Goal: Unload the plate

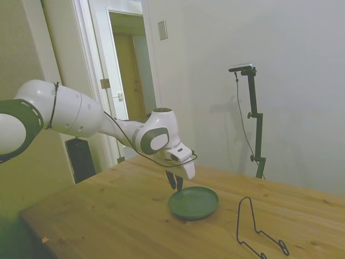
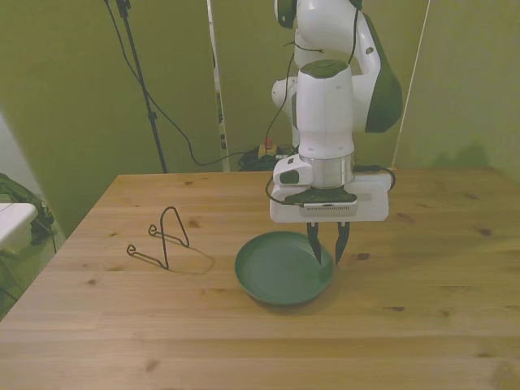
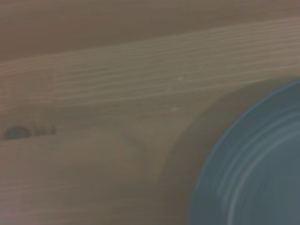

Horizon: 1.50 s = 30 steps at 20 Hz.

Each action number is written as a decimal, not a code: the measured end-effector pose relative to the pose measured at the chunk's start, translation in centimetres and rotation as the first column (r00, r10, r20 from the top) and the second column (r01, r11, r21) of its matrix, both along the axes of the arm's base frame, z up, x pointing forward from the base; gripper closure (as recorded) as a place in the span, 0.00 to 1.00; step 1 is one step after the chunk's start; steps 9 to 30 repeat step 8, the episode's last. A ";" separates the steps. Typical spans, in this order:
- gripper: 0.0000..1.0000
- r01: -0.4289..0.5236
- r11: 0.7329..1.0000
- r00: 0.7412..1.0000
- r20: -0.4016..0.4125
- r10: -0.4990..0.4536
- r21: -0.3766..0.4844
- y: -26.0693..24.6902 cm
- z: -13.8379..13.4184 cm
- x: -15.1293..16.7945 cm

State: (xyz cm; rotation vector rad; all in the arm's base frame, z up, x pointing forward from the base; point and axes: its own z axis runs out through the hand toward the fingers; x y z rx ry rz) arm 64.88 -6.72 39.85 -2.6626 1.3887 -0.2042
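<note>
A thin black wire stand (image 2: pixel 165 238) stands empty toward the front view's left on the wooden worktop (image 2: pixel 422 325). Just beside it, the dark green plate (image 2: pixel 280 270) lies flat near the worktop's middle. The hand (image 2: pixel 327 253) hangs at the plate's rim on the front view's right, fingers slightly spread, gripping nothing.

The wrist view is blurred. There the plate (image 3: pixel 253 168) is cut off by the frame's edge. No gripper finger hides any part of its rim.
</note>
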 end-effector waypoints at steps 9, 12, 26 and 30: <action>0.00 -0.025 0.998 0.998 0.064 0.020 0.065 -0.1 12.0 -4.1; 0.00 -0.025 0.998 0.998 0.064 0.020 0.065 -0.1 12.0 -4.1; 0.00 -0.025 0.998 0.998 0.064 0.020 0.065 -0.1 12.0 -4.1; 0.00 -0.025 0.998 0.998 0.064 0.020 0.065 -0.1 12.0 -4.1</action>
